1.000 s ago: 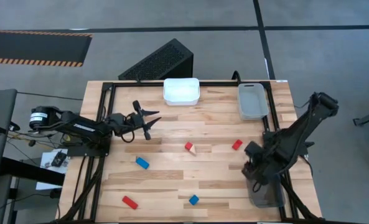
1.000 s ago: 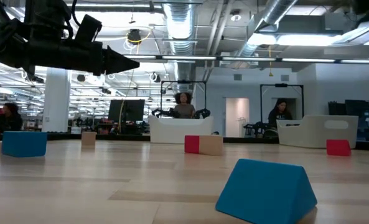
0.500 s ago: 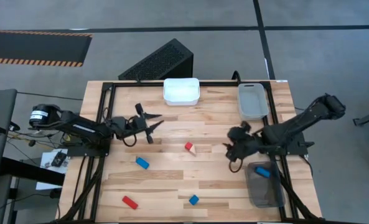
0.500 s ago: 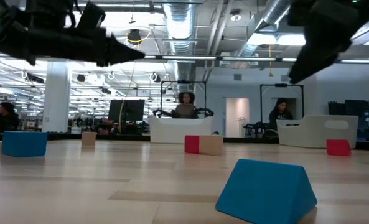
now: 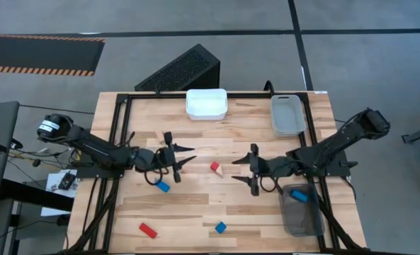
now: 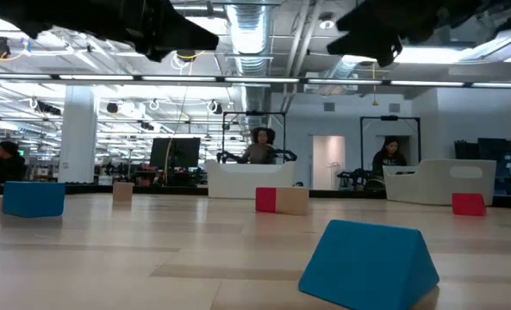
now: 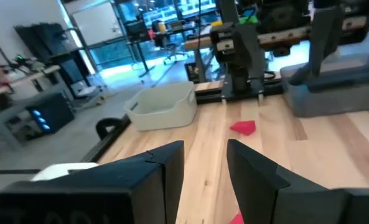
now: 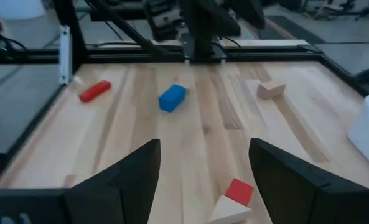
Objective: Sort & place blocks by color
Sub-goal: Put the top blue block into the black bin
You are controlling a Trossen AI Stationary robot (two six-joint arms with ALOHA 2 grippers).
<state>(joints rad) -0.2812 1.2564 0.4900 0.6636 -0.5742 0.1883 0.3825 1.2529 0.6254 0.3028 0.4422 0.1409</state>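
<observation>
No legible writing on blocks [image 5: 215, 168] or bins [image 5: 207, 103]

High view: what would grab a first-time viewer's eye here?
Two dark arms reach toward each other over the middle of the wooden table, the left end effector and right end effector both open and empty. Between them a red cube touches a pale wood wedge. A blue block already lies in the grey bin at the near right, while the white bin sits at the far edge.
</observation>
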